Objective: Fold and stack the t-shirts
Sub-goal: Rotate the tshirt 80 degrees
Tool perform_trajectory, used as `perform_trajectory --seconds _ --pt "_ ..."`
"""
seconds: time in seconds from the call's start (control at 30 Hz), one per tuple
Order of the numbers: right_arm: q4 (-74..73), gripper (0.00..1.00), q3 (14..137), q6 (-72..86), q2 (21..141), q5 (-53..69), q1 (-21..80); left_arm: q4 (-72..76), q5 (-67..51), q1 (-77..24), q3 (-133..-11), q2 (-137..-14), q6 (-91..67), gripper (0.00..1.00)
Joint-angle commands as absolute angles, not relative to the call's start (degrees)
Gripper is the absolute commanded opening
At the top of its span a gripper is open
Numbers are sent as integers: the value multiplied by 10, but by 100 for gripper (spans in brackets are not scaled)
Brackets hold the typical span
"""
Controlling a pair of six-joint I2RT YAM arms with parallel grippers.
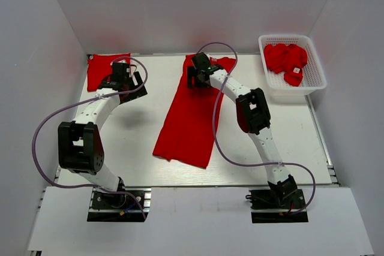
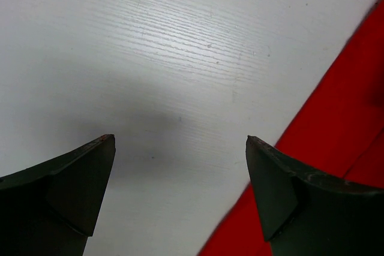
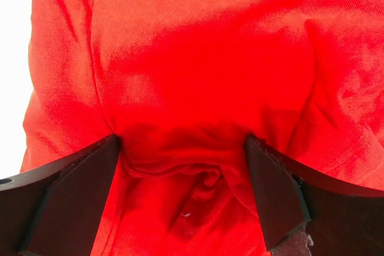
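Observation:
A long, narrow folded red t-shirt lies across the middle of the table. My right gripper is at its far end. In the right wrist view the gripper is open, its jaws wide apart and pressed down on the shirt, with cloth bunched between them. A folded red t-shirt lies at the back left. My left gripper is beside it, open and empty over bare table, with a red cloth edge at its right. Several crumpled red t-shirts are in the basket.
The white mesh basket stands at the back right corner of the white table. White walls enclose the back and both sides. Purple cables loop over both arms.

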State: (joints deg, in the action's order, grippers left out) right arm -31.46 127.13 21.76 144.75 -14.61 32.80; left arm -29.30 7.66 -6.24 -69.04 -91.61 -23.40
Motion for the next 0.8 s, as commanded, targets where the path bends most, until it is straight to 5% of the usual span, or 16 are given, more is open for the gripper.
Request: perform_trajectory --seconds 0.0,0.17,0.4,0.77 --pt "-353 90 1272 219 1491 -142 286 -268 44 -58 -680 -878 -224 100" --pt "-230 90 1278 135 1502 48 231 -215 -144 -58 -675 -922 -158 100" --pt "-212 90 1304 5 1412 77 224 -147 -287 -65 -678 -964 -129 100" --pt "-171 90 838 116 1024 77 249 -85 -325 -97 -540 -940 -73 100"
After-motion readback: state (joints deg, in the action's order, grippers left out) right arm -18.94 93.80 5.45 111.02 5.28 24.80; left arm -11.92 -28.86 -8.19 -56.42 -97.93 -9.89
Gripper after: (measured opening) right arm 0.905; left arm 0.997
